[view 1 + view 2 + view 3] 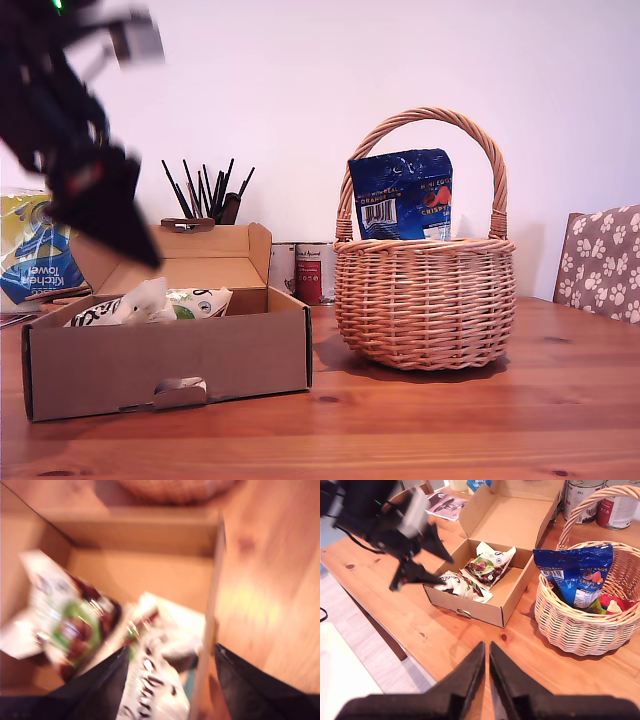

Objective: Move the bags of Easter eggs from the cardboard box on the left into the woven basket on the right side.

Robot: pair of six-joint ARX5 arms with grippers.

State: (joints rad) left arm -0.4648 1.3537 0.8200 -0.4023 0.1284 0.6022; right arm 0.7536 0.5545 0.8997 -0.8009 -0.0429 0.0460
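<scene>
first arm (75, 165) black | green light (57, 5) | second tool fingers (465, 680) black, tapered

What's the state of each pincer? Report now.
My first pincer: open, holding nothing.
My second pincer: closed, holding nothing.

Green-and-white bag (75, 625) blurred, print unreadable; arm (70, 150) blurred, cropped at exterior view's left.

Under my first gripper (171, 649), the green-and-white bag (75, 625) and the white-grey bag (155, 680) are glossy crinkled plastic; the cardboard box (150, 530) around them is matt brown. Beyond it, the woven basket (425, 300) is rough tan wicker, the blue bag (403, 195) shiny plastic, the table (450, 420) smooth wood.
</scene>
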